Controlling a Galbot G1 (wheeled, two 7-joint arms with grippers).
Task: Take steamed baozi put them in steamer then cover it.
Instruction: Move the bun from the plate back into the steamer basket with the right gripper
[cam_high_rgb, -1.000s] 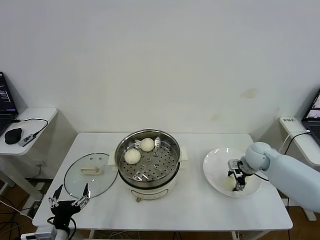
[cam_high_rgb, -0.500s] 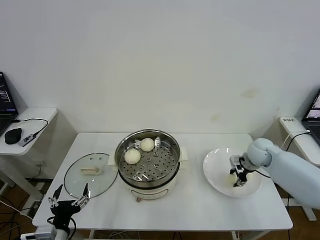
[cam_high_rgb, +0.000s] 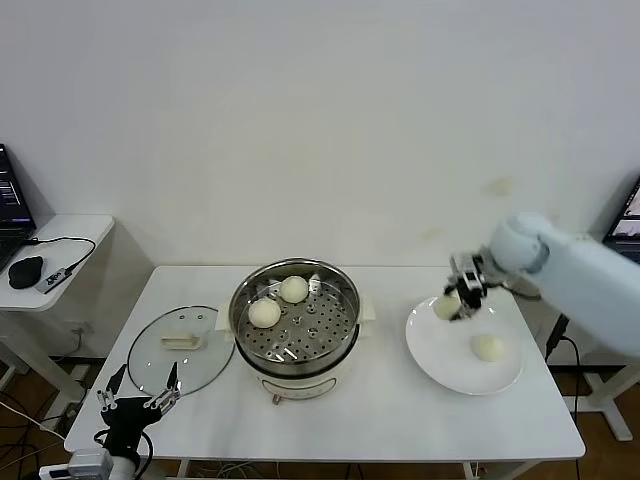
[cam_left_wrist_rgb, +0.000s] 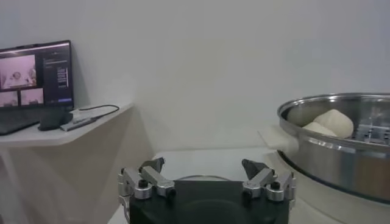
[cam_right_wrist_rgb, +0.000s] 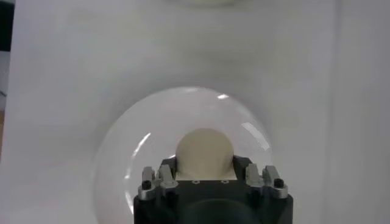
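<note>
no text, label or number can be read.

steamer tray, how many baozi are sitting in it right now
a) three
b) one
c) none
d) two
d) two baozi lie on the perforated tray of the steamer; a third is clamped in the right gripper above the white plate, and a fourth rests on that plate.
</note>
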